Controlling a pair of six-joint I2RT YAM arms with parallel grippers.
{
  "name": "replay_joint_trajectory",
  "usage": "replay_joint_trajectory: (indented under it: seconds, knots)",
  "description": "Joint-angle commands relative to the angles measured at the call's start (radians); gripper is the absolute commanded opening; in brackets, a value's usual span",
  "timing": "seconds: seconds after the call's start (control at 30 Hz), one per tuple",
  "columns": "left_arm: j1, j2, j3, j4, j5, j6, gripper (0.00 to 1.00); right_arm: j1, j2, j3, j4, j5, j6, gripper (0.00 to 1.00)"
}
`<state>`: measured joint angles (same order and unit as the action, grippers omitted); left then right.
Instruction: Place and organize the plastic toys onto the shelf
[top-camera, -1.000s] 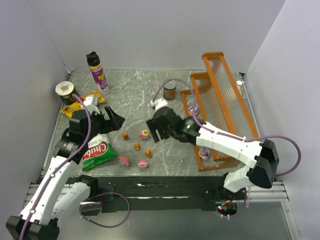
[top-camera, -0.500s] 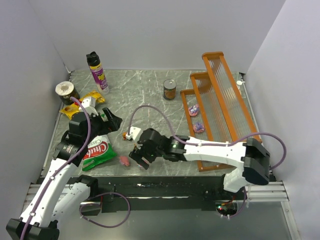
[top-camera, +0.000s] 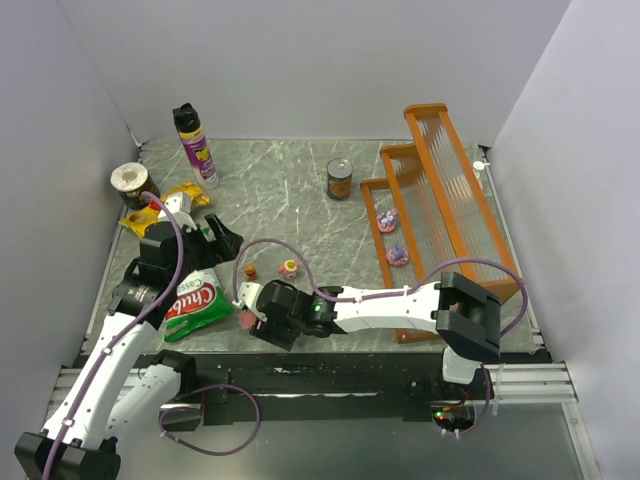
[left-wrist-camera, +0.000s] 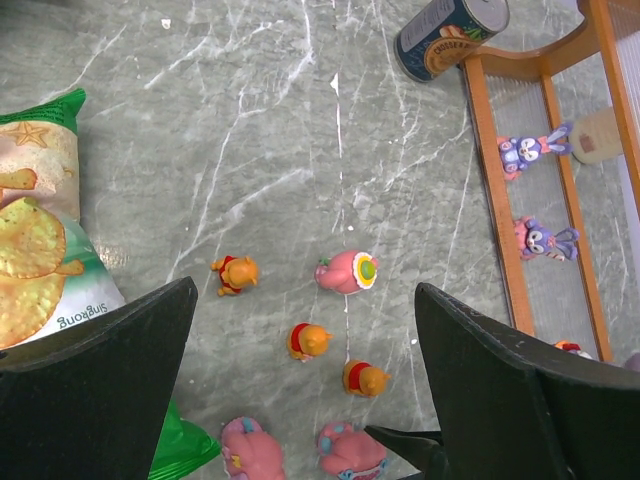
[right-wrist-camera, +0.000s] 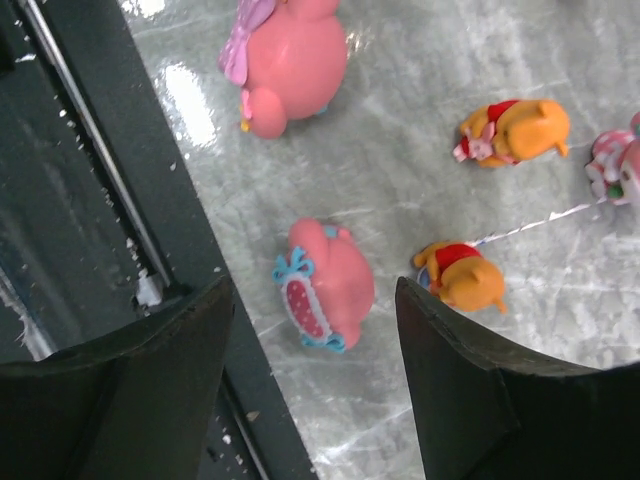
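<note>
Several plastic toys lie near the table's front: three orange bears (left-wrist-camera: 309, 340) (left-wrist-camera: 365, 378) (left-wrist-camera: 237, 272), a pink one with a round disc (left-wrist-camera: 347, 272), and two pink ones (left-wrist-camera: 250, 452) (right-wrist-camera: 330, 285). My right gripper (right-wrist-camera: 312, 290) (top-camera: 262, 322) is low by the front edge, open, its fingers either side of the pink toy with the blue-trimmed patch, gaps showing on both sides. My left gripper (left-wrist-camera: 303, 290) (top-camera: 215, 240) hangs wide open above the group, holding nothing. The orange-brown shelf (top-camera: 445, 190) stands at the right with two purple bunnies (left-wrist-camera: 530, 152) (left-wrist-camera: 545, 240) on its lowest tier.
A green snack bag (top-camera: 195, 300) lies under my left arm, with a yellow bag (top-camera: 165, 205) and a round tub (top-camera: 130, 180) behind it. A spray can (top-camera: 195, 145) and a tin can (top-camera: 340, 180) stand further back. The dark front rail (right-wrist-camera: 100, 150) runs right beside my right gripper.
My right arm swept from mid-table to the near-left front edge and came down over the pink toy, its jaws narrowing a little. The left arm has not moved.
</note>
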<state>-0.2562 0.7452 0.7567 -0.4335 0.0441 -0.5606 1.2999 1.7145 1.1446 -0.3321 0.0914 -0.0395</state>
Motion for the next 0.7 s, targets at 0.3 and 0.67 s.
replay_joint_trajectory:
  seconds: [0.3, 0.67]
  knots:
    - [0.005, -0.012, 0.006, 0.012, 0.005, 0.014, 0.96, -0.002, 0.094, 0.049, 0.005, 0.004, -0.002, 0.66]
    - [0.008, -0.017, 0.006, 0.013, 0.011, 0.014, 0.96, -0.001, 0.129, 0.084, -0.062, 0.053, 0.036, 0.14]
